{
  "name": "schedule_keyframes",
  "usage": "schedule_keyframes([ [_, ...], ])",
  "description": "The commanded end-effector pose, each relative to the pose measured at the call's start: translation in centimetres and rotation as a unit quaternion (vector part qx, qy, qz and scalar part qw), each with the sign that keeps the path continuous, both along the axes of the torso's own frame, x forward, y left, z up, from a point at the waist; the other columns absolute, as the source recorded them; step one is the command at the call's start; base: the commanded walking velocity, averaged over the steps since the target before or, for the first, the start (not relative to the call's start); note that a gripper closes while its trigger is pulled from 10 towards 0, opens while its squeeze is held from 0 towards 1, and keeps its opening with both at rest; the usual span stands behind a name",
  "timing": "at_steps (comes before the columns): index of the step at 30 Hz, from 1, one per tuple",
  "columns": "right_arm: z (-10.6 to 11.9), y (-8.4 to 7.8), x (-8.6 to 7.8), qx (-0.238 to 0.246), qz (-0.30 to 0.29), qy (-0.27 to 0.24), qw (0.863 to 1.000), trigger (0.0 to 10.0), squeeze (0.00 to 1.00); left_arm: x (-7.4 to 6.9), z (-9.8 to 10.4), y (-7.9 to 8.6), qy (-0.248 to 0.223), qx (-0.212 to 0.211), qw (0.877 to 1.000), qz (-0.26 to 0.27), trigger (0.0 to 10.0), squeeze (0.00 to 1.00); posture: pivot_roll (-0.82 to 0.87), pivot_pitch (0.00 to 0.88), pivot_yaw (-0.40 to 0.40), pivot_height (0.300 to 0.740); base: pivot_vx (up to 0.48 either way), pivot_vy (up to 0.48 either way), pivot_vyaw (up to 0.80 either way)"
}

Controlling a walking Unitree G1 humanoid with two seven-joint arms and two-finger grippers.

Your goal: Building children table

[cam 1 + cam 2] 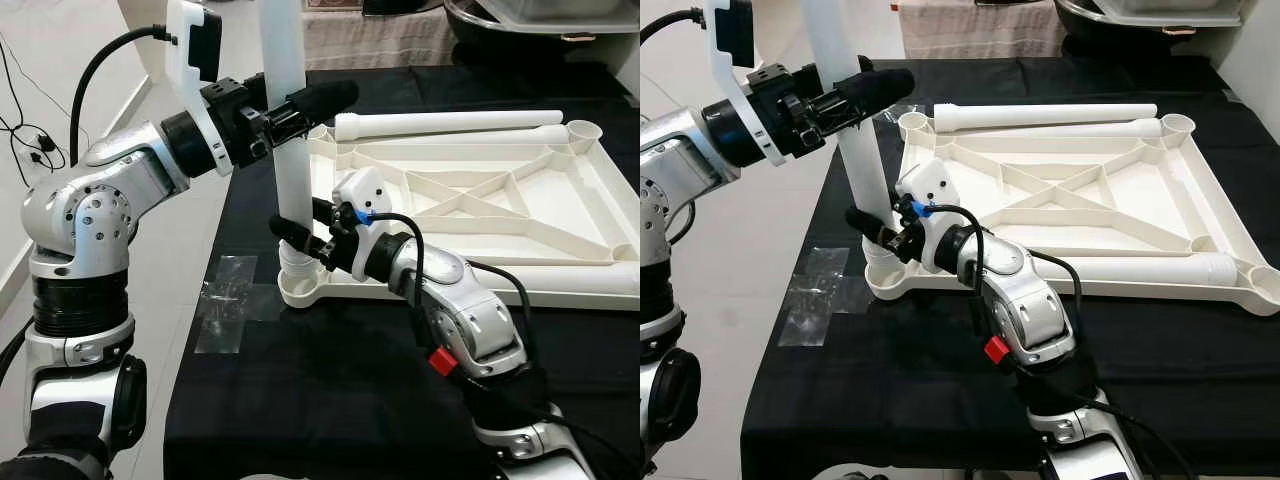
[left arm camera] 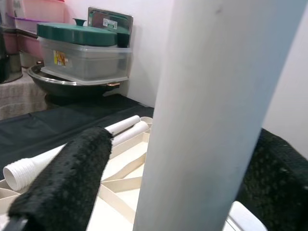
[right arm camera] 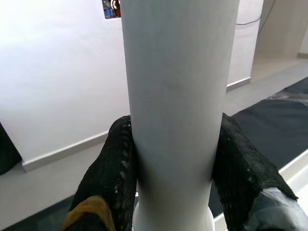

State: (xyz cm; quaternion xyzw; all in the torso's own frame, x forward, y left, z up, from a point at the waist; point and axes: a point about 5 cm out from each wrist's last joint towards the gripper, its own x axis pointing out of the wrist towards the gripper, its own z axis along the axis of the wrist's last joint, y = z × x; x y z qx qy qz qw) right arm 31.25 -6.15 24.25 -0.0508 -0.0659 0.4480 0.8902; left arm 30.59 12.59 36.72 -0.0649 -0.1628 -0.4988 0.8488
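Both our hands are at the same upright white table leg [image 1: 291, 150]: our right hand [image 1: 300, 238] has its black fingers clamped on it low down, just above the corner socket [image 1: 297, 285] at the leg's foot, and our left hand [image 1: 300, 105] is open around it higher up, one padded finger [image 2: 67, 183] lying alongside the tube. That socket belongs to the white tabletop [image 1: 1070, 215], which lies upside down with its ribbed underside showing on the black-covered bench [image 1: 890, 400]. Two more legs [image 1: 1045, 117] lie side by side along the tabletop's far edge, and another leg [image 1: 1140, 268] lies along its near edge, reaching toward the right corner. The socketed corner sits close to the bench's left edge, with a patch of clear tape [image 1: 225, 300] on the cloth just beside it and bare floor beyond. Past the far end of the bench, a lidded plastic box [image 2: 82, 55] with a green top rests in a dark metal bowl [image 2: 48, 84].
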Motion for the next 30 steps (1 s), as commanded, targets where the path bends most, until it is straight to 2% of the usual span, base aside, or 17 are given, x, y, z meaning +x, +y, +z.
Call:
schedule_keyframes([
  [1,0.0,0.1,-0.3,0.011,0.005,-0.001,1.0,0.0,0.0,-0.3,0.5,0.3,-0.011,0.003,1.0,-0.002,10.0,1.0,0.0,0.2,0.02,0.74,0.0,0.0,0.0],
  [7,-0.2,-0.1,0.1,0.018,-0.001,0.001,1.0,0.0,0.0,-1.0,1.6,0.6,-0.022,-0.009,1.0,-0.013,10.0,1.0,0.01,0.194,0.023,0.74,0.0,0.0,0.0],
  [12,0.0,-2.0,2.7,0.042,-0.127,-0.013,0.991,0.0,0.0,-1.7,5.3,4.0,-0.063,-0.056,0.996,0.016,10.0,1.0,0.02,0.177,0.027,0.74,0.0,0.0,0.0],
  [17,0.5,-3.7,3.6,0.064,-0.183,-0.016,0.981,0.0,0.0,-2.6,6.3,6.0,-0.078,-0.092,0.992,0.035,10.0,1.0,0.02,0.174,0.031,0.74,0.0,0.0,0.0],
  [18,0.7,-4.4,3.9,0.068,-0.196,-0.018,0.978,0.0,0.0,-2.9,6.5,6.8,-0.085,-0.103,0.989,0.061,10.0,1.0,0.03,0.166,0.031,0.74,0.0,0.0,0.0],
  [20,0.8,-4.8,4.1,0.069,-0.204,-0.019,0.976,0.0,0.0,-3.0,6.6,7.3,-0.088,-0.108,0.987,0.079,10.0,1.0,0.03,0.166,0.031,0.74,0.0,0.0,0.0],
  [21,1.3,-5.4,4.3,0.077,-0.213,-0.022,0.974,1.9,0.0,-3.2,6.2,8.4,-0.083,-0.114,0.983,0.113,10.0,0.0,0.03,0.174,0.037,0.74,0.0,0.0,0.0],
  [22,1.6,-5.7,4.4,0.082,-0.218,-0.025,0.972,1.9,0.0,-3.4,5.9,9.2,-0.079,-0.118,0.98,0.136,10.0,0.0,0.03,0.174,0.037,0.74,0.0,0.0,0.0],
  [24,1.6,-5.7,4.4,0.082,-0.218,-0.025,0.972,1.9,0.0,-3.4,5.9,9.2,-0.079,-0.118,0.98,0.136,10.0,0.0,0.03,0.174,0.037,0.74,0.0,0.0,0.0],
  [25,2.0,-6.1,4.4,0.088,-0.217,-0.029,0.972,10.0,0.0,-3.3,4.7,9.7,-0.058,-0.116,0.978,0.163,10.0,0.0,0.03,0.162,0.037,0.74,0.0,0.0,0.0],
  [27,3.0,-6.4,4.3,0.097,-0.204,-0.042,0.973,10.0,0.0,-2.4,0.2,9.9,-0.001,-0.062,0.969,0.239,10.0,0.0,0.03,0.162,0.036,0.74,0.0,0.0,0.0],
  [28,3.0,-6.4,4.3,0.097,-0.204,-0.042,0.973,10.0,0.0,-2.4,0.2,9.9,-0.001,-0.062,0.969,0.239,10.0,0.0,0.03,0.162,0.036,0.74,0.0,0.0,0.0],
  [29,3.2,-6.4,4.1,0.092,-0.196,-0.045,0.975,10.0,0.0,-1.9,-2.7,9.8,0.043,-0.052,0.958,0.277,10.0,0.0,0.04,0.153,0.029,0.74,0.0,0.0,0.0],
  [30,3.3,-6.2,3.9,0.091,-0.181,-0.046,0.978,10.0,0.0,-1.9,-5.4,9.1,0.065,-0.016,0.95,0.304,10.0,0.0,0.03,0.152,0.023,0.74,0.0,0.0,0.0],
])
